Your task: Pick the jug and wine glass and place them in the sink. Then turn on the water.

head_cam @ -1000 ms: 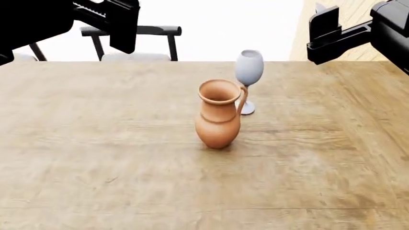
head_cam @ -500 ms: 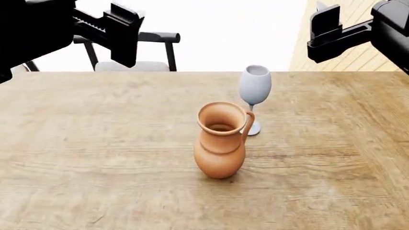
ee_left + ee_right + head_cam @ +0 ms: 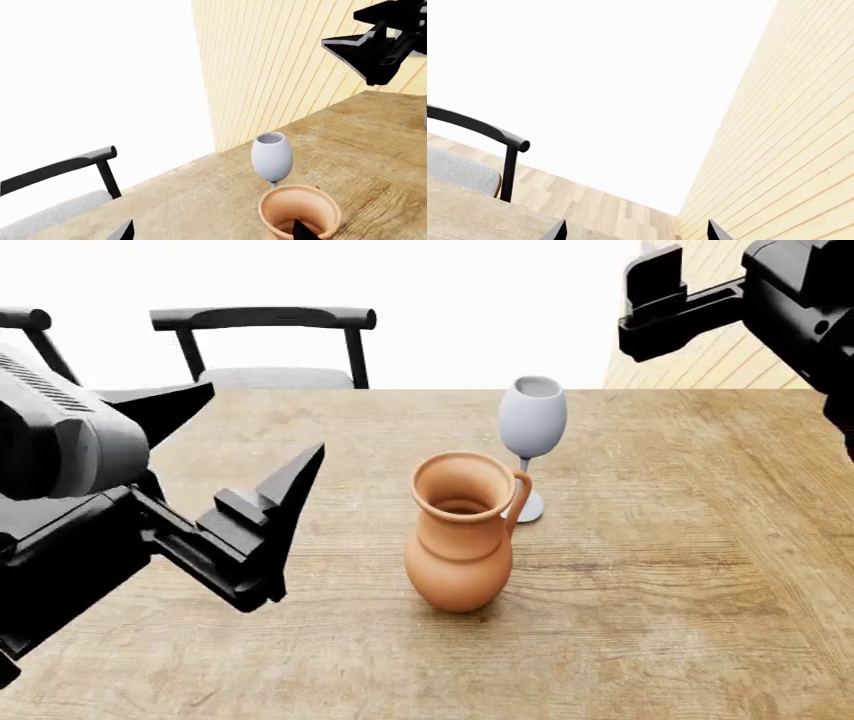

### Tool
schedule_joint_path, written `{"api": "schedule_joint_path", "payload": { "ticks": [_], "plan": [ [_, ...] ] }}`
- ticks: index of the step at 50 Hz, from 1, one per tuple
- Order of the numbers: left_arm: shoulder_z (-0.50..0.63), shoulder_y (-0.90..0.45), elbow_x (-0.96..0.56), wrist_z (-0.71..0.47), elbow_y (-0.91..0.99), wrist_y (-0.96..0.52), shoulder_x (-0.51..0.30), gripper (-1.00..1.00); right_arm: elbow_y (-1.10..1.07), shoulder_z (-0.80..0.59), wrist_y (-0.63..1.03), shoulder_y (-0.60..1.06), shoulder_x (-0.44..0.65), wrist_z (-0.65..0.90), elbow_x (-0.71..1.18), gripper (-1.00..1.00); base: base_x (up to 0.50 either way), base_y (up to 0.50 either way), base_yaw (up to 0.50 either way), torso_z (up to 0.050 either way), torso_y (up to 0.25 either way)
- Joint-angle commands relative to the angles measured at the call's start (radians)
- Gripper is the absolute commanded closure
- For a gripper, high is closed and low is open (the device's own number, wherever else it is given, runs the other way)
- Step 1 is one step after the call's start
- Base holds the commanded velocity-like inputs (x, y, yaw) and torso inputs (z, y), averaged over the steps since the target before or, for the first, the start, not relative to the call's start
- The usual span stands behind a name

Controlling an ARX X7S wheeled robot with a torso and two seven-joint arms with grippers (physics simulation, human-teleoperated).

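Left gripper (image 3: 254,465) low over the wooden table (image 3: 667,570), fingers (image 3: 287,480) spread wide apart with nothing between them, tips aimed at the jug (image 3: 461,535); jug upright just beyond those tips, not touched, loop handle turned to the side away from them; wine glass (image 3: 531,420) upright just past the jug's handle side, foot on the table, bowl clear of the jug's rim. From the left wrist, both black fingertips (image 3: 303,231) at the frame edge, one over the jug's mouth (image 3: 299,212), the other well off to the side over bare wood; wine glass (image 3: 271,157) straight ahead beyond the jug.

Right gripper (image 3: 654,300) raised high above the far right of the table, well apart from jug and glass; two fingertips (image 3: 715,231) set apart in the right wrist view, holding nothing, pointed toward a pale plank wall (image 3: 787,150) and a black chair (image 3: 487,150); another black chair (image 3: 267,335) beyond the far table edge. Sink not visible in any view.
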Motion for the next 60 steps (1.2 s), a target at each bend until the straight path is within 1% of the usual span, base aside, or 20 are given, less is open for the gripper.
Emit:
{"api": "schedule_joint_path", "payload": {
  "ticks": [1,4,12,16,24,32,52,60],
  "plan": [
    [-0.168,0.308,-0.036,0.034,0.200,0.068,0.001,-1.00,0.021,-0.026,-0.018,0.007,-0.019,-0.007,-0.026,-1.00,0.00,0.00,0.00,0.000,0.000],
    [-0.167,0.340,-0.034,0.037,0.221,0.068,0.019,-1.00,0.021,-0.028,-0.024,0.003,-0.017,-0.009,-0.029,-1.00,0.00,0.00,0.00,0.000,0.000],
    [-0.130,0.367,-0.032,0.034,0.244,0.061,0.060,-1.00,0.020,-0.028,-0.037,-0.006,-0.009,-0.013,-0.031,-1.00,0.00,0.00,0.00,0.000,0.000],
    [-0.111,0.391,0.001,0.051,0.244,0.042,0.097,-1.00,0.020,-0.032,-0.042,-0.012,-0.010,-0.014,-0.033,-1.00,0.00,0.00,0.00,0.000,0.000],
    [-0.086,0.408,0.047,0.078,0.232,0.021,0.145,-1.00,0.007,-0.029,-0.052,-0.028,-0.001,-0.013,-0.025,-1.00,0.00,0.00,0.00,0.000,0.000],
    [-0.081,0.408,0.096,0.120,0.212,0.003,0.175,-1.00,0.011,-0.041,-0.051,-0.022,-0.006,-0.011,-0.029,-1.00,0.00,0.00,0.00,0.000,0.000],
    [0.014,0.314,0.264,0.237,0.078,-0.043,0.285,-1.00,0.020,-0.058,-0.075,-0.034,-0.002,-0.026,-0.046,-1.00,0.00,0.00,0.00,0.000,0.000],
    [0.050,0.253,0.285,0.245,0.015,-0.044,0.317,-1.00,0.022,-0.064,-0.085,-0.041,0.002,-0.033,-0.053,-1.00,0.00,0.00,0.00,0.000,0.000]
  ]
}}
